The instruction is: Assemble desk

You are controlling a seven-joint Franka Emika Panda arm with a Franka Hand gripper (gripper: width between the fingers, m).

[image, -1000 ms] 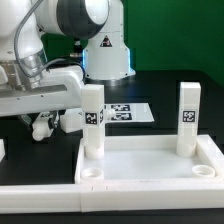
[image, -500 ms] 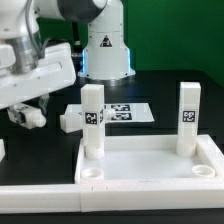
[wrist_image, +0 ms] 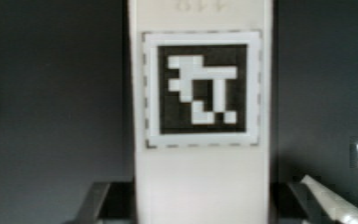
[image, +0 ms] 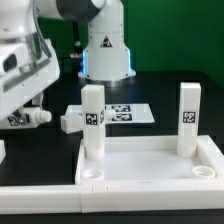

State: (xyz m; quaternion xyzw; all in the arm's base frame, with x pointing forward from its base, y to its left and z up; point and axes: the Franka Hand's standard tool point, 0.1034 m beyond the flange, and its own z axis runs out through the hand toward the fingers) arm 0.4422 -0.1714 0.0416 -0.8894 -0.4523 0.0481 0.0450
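**A:** Gripper (wrist_image: 206, 200) first: are the jaws apart or closed on something?

**B:** Closed on a leg. In the wrist view the held leg (wrist_image: 202, 90) runs straight between the two dark fingers (wrist_image: 115, 200). Its tag faces the camera and there is a pad on each side.

**A:** Where does that sit in the wider scene?

**B:** It hangs clear of the table (image: 160, 95), near the table's edge on the exterior view's left. It lies roughly level under the white arm, apart from the tabletop.

**A:** And the tabletop itself?

**B:** The tabletop (image: 150, 163) lies flat along the table's near edge, rim up. The far-left leg (image: 92, 125) and the far-right leg (image: 188, 118) stand upright in its two far corners, tags toward the camera.

**A:** The near corners?

**B:** Each shows a round socket (image: 90, 172).

**A:** Anything else on the table?

**B:** A loose leg (image: 70, 120) lies on its side just beside the marker board (image: 130, 112), at that board's edge on the exterior view's left. The robot base (image: 105, 45) stands toward the table's far edge.
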